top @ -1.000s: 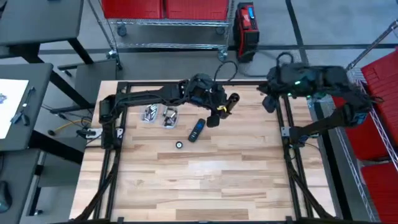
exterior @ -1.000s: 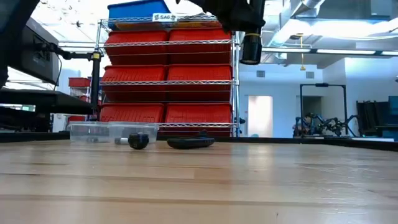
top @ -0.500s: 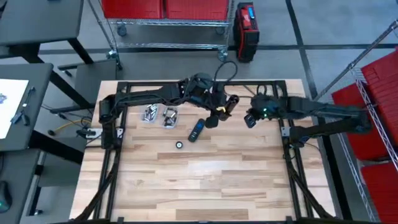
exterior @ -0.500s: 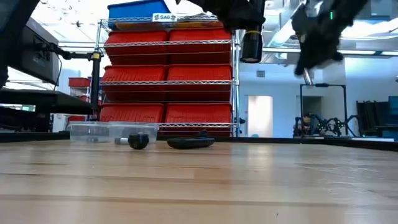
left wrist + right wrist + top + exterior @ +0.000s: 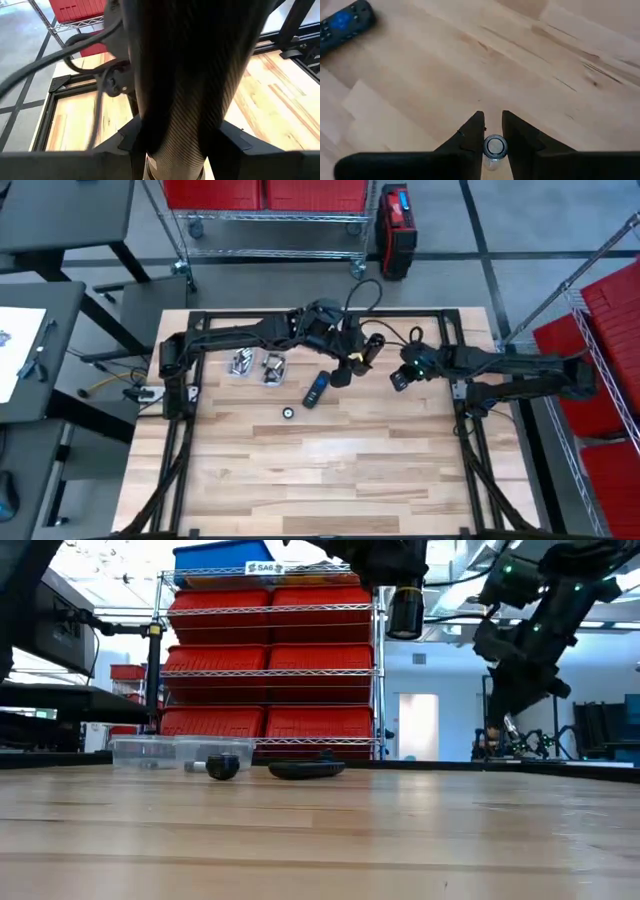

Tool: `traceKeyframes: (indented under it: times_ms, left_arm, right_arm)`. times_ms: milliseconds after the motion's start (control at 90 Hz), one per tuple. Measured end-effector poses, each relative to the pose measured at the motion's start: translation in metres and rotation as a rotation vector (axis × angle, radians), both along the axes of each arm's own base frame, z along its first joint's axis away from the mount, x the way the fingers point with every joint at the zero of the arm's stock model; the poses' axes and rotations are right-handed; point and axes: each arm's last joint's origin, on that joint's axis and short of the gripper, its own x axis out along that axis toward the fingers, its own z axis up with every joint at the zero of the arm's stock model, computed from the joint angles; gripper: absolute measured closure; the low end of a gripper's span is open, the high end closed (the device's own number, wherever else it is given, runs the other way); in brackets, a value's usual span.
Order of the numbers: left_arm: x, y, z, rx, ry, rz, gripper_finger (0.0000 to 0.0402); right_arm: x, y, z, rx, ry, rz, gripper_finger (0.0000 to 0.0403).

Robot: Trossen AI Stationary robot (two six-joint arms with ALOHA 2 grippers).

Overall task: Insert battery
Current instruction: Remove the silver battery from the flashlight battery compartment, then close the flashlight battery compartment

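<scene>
Seen from above, a wooden table [image 5: 330, 470] fills the middle of the frame. The left gripper [image 5: 358, 358] sits upper centre, raised off the wood, holding a dark flashlight tube. The right gripper [image 5: 398, 378] reaches in from the right edge, just right of the left one, also in the air. In the right wrist view its fingers [image 5: 470, 131] stand narrowly apart with a small battery [image 5: 494, 147] pinched end-on between them, so it is holding the battery. A dark remote [image 5: 316, 389] lies flat on the table, centre left, below the left gripper and apart from both claws. A small round thing [image 5: 288, 413] lies lower left of the remote. Two clear tubs [image 5: 256, 365] stand at upper left.

The step in hand looks like lowering the battery toward the open wood right of the remote. Next, the right gripper probably needs to set the battery down and go to the flashlight tube at the left gripper
</scene>
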Motion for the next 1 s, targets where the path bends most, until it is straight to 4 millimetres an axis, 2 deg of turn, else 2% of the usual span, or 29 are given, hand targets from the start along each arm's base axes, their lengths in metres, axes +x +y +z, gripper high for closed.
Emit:
traceKeyframes:
  times_ms: [100,211,322,422,578,689,833,1000]
  left_arm:
    - [0.000,0.000,0.000,0.001,-0.003,-0.001,0.0269]
    - [0.000,0.000,0.001,-0.003,-0.007,0.001,0.0269]
    - [0.001,0.000,0.003,-0.025,-0.026,0.009,0.0269]
    - [0.001,0.000,0.003,-0.039,-0.031,0.014,0.0269]
    - [0.001,0.000,0.003,-0.063,-0.031,0.023,0.0269]
    - [0.001,0.003,0.003,-0.090,-0.030,0.038,0.0269]
    - [0.001,0.004,0.004,-0.089,-0.042,0.042,0.0269]
    - [0.001,0.004,0.004,-0.104,-0.041,0.044,0.0269]
  right_arm:
    - [-0.001,-0.005,0.004,0.033,-0.042,0.025,0.0291]
    - [0.000,-0.012,0.022,-0.025,-0.090,0.073,0.0238]
    - [-0.001,-0.017,0.054,-0.117,-0.145,0.123,0.0191]
    - [-0.004,-0.016,0.089,-0.233,-0.219,0.195,0.0165]
    - [-0.013,-0.007,0.131,-0.420,-0.309,0.329,0.0161]
    - [-0.016,0.004,0.152,-0.448,-0.489,0.418,0.0166]
    - [-0.007,0.018,0.168,-0.478,-0.681,0.525,0.0168]
    - [0.017,0.026,0.168,-0.532,-0.716,0.589,0.0168]
